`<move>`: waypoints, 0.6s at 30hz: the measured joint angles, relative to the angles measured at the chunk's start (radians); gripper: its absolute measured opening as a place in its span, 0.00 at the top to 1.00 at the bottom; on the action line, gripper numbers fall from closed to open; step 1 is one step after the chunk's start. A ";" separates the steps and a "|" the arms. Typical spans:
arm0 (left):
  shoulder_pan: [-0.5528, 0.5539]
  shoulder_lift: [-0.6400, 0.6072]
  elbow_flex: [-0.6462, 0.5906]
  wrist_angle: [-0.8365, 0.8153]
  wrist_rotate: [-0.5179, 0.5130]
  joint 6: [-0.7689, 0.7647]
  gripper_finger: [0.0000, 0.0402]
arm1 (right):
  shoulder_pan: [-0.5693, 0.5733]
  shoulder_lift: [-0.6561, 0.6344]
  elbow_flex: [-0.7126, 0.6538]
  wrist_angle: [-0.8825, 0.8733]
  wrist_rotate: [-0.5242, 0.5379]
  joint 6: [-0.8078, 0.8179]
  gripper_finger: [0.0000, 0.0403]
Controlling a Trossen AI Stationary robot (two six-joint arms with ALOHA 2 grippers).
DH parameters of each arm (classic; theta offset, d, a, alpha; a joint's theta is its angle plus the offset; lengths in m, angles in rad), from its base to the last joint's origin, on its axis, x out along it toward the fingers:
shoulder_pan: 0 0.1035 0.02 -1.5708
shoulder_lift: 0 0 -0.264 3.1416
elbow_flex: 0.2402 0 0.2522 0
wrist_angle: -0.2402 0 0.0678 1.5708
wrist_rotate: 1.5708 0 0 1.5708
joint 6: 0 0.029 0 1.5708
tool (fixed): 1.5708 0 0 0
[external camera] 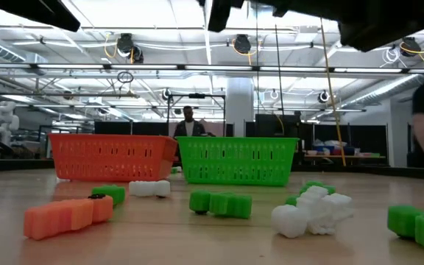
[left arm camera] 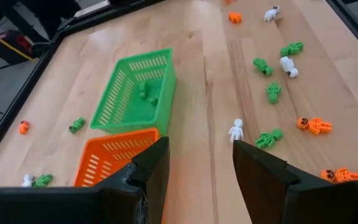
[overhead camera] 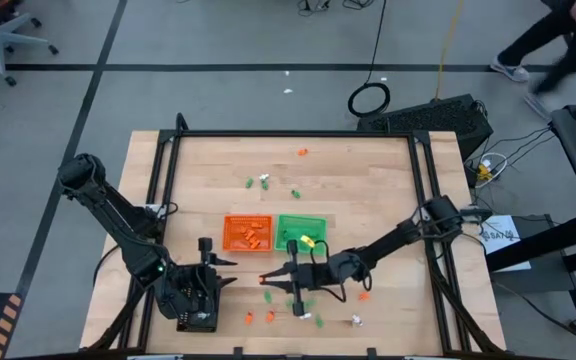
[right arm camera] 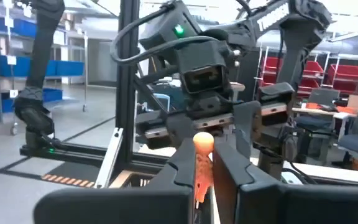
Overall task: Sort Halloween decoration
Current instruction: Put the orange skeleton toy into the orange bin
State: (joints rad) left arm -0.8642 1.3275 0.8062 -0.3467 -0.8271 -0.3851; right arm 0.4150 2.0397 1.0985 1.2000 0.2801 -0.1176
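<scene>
left hand [left arm camera: 194, 168] open, right hand [right arm camera: 206, 168] clamped

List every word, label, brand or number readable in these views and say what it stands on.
"TROSS": white lettering, cut off by the frame edge, on the left arm in the right wrist view.
Paper sheet beside the table: dark marks, too small to read.
Orange tray, green tray and the trinkets: no text visible.

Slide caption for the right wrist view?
Right tool shut on an orange trinket, facing the left arm.
</scene>
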 joint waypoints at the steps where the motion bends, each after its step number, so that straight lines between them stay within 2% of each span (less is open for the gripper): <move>1: 0.000 0.000 0.000 -0.001 0.000 0.000 0.56 | -0.004 0.003 0.000 0.001 0.000 0.003 0.98; 10: 0.000 0.000 0.000 0.000 0.004 0.000 0.56 | -0.015 0.004 0.000 -0.006 0.002 0.003 0.97; 13: 0.000 0.000 0.000 0.000 0.003 0.004 0.56 | -0.029 0.004 0.000 -0.010 0.035 0.017 0.97; 18: 0.000 0.000 0.000 0.000 -0.028 0.009 0.56 | -0.070 0.004 0.051 -0.132 0.059 0.061 0.98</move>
State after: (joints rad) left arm -0.8642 1.3273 0.8062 -0.3467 -0.8550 -0.3758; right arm 0.3450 2.0434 1.1497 1.0680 0.3393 -0.0562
